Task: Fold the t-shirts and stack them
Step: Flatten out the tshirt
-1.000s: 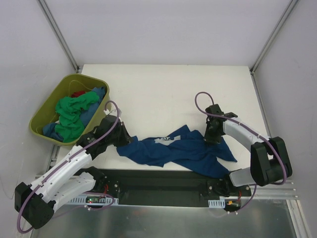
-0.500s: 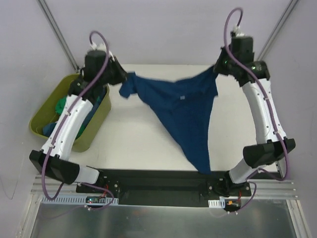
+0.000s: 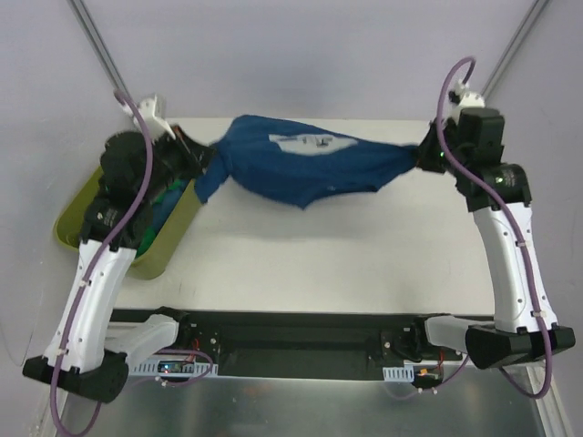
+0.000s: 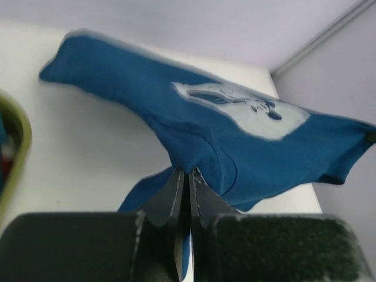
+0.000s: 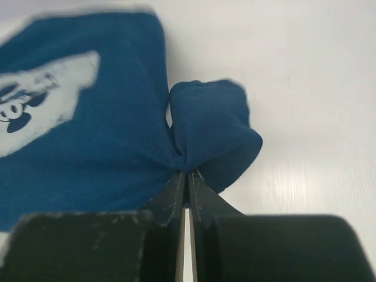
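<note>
The navy t-shirt [image 3: 301, 168] with the pale Mickey print hangs stretched in the air between both grippers over the far part of the table. My left gripper [image 3: 202, 159] is shut on its left end; in the left wrist view [image 4: 187, 171] the cloth [image 4: 235, 135] bunches at the fingertips. My right gripper [image 3: 421, 157] is shut on its right end; in the right wrist view [image 5: 187, 171] the cloth [image 5: 117, 129] is pinched. Other t-shirts [image 3: 159, 196], mostly green, lie in the tub, largely hidden by my left arm.
The olive-green tub [image 3: 168, 241] stands at the table's left edge under my left arm. The white table [image 3: 319, 255] lies below the shirt. Grey walls and metal posts [image 3: 96, 50] close in the back and sides.
Both grippers lifted the navy shirt off the table and raised it high. Now the arms are high, the shirt is stretched sideways and its print faces up.
</note>
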Tool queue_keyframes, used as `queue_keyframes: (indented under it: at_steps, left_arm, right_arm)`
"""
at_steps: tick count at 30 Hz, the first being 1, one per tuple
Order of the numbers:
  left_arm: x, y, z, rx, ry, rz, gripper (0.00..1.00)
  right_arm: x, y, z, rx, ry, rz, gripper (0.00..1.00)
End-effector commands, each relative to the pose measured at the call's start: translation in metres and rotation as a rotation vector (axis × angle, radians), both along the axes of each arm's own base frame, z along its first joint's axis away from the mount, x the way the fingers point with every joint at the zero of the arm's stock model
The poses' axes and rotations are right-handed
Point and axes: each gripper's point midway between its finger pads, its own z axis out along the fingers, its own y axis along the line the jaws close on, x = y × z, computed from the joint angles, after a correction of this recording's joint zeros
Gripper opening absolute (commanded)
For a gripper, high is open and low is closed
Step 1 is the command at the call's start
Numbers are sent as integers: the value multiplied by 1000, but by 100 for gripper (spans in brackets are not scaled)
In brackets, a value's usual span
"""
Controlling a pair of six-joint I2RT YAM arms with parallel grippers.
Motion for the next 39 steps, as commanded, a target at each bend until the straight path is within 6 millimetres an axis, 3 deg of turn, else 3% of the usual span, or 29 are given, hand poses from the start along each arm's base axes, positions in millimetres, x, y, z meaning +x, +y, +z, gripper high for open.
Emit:
queue_keyframes:
  at_steps: [1,2,3,4,5,6,7,8,10,13,15,18,19,20,21,23,24,25,27,28,30,31,35,39]
  left_arm:
    - [-44,-16,-152,-100,410,-61,0]
    - [-61,-25,-166,-167,468,-89,0]
    - [-73,-30,-188,-175,528,-115,3]
    - [-90,-33,-228,-158,624,-137,29]
    - [-108,-44,-237,-169,659,-178,49]
    - [-117,-47,-249,-174,694,-189,60]
    - [-127,-50,-261,-164,729,-200,99]
    - [-130,-53,-261,-155,722,-214,99]
    - [-127,-54,-252,-143,686,-220,99]
    - [-113,-53,-235,-102,621,-213,99]
    - [-102,-58,-233,-76,637,-217,100]
    - [-86,-65,-243,-33,693,-205,99]
    - [-81,-68,-245,-26,703,-207,99]
    - [-74,-73,-259,7,748,-213,99]
    - [-63,-79,-251,10,731,-222,100]
    - [-47,-90,-263,50,765,-241,99]
    - [-33,-97,-252,49,739,-248,99]
    - [-25,-102,-267,72,781,-249,99]
    - [-4,-113,-260,74,759,-261,99]
    - [4,-117,-276,93,796,-261,99]
    - [17,-127,-278,90,804,-282,99]
    - [20,-131,-295,98,849,-284,99]
    - [29,-148,-318,98,912,-316,99]
    - [31,-161,-338,97,960,-347,99]
  right_arm:
    - [-32,-37,-100,-98,242,-115,7]
    - [-46,-50,-127,-131,316,-162,10]
    - [-53,-63,-141,-145,366,-209,14]
    - [-59,-71,-150,-161,406,-237,15]
    - [-67,-83,-161,-197,466,-282,17]
    - [-72,-89,-170,-205,500,-305,31]
    - [-72,-90,-173,-206,508,-303,48]
    - [-72,-85,-178,-191,531,-283,64]
    - [-69,-78,-179,-163,536,-261,80]
    - [-66,-69,-179,-125,531,-224,95]
    - [-70,-66,-184,-98,549,-235,99]
    - [-81,-56,-211,-44,611,-218,97]
    - [-92,-51,-231,-29,662,-203,97]
    - [-90,-34,-238,48,660,-149,97]
    - [-92,-26,-245,76,671,-126,97]
    - [-106,-15,-272,110,740,-116,97]
    - [-111,-13,-281,110,763,-122,97]
    - [-113,-12,-290,109,787,-130,97]
    - [-124,-7,-310,109,855,-133,97]
    - [-122,-6,-315,115,862,-134,97]
    - [-121,-8,-325,97,906,-153,97]
    - [-116,-11,-327,76,906,-168,97]
    - [-91,-27,-335,-7,952,-239,97]
    - [-39,-50,-341,-82,980,-308,97]
